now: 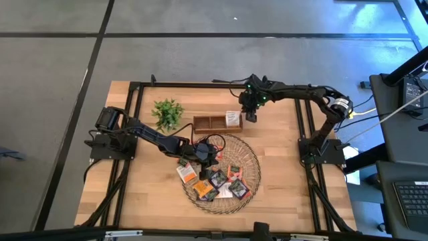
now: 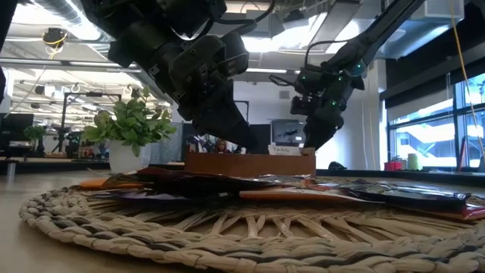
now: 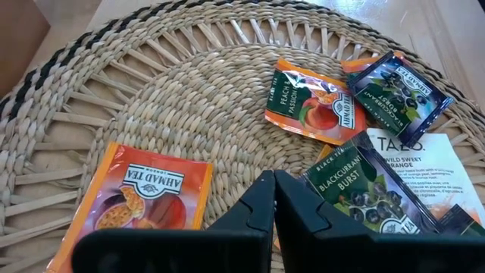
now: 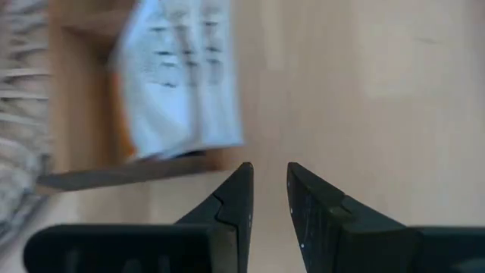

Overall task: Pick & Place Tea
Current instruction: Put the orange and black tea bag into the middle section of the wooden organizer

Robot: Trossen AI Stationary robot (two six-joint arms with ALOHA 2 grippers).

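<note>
The left gripper point(image 3: 273, 199) hangs low over the round woven tray point(image 3: 151, 91), fingers pressed together and empty. Around its tips lie the tea sachets point(image 3: 314, 102): an orange one to one side, a dark blackcurrant one below them to the other. The right gripper point(image 4: 269, 193), narrowly parted and holding nothing, hovers just beside the wooden box point(image 1: 215, 122), whose near compartment holds what look like white sachets point(image 4: 178, 76).
</note>
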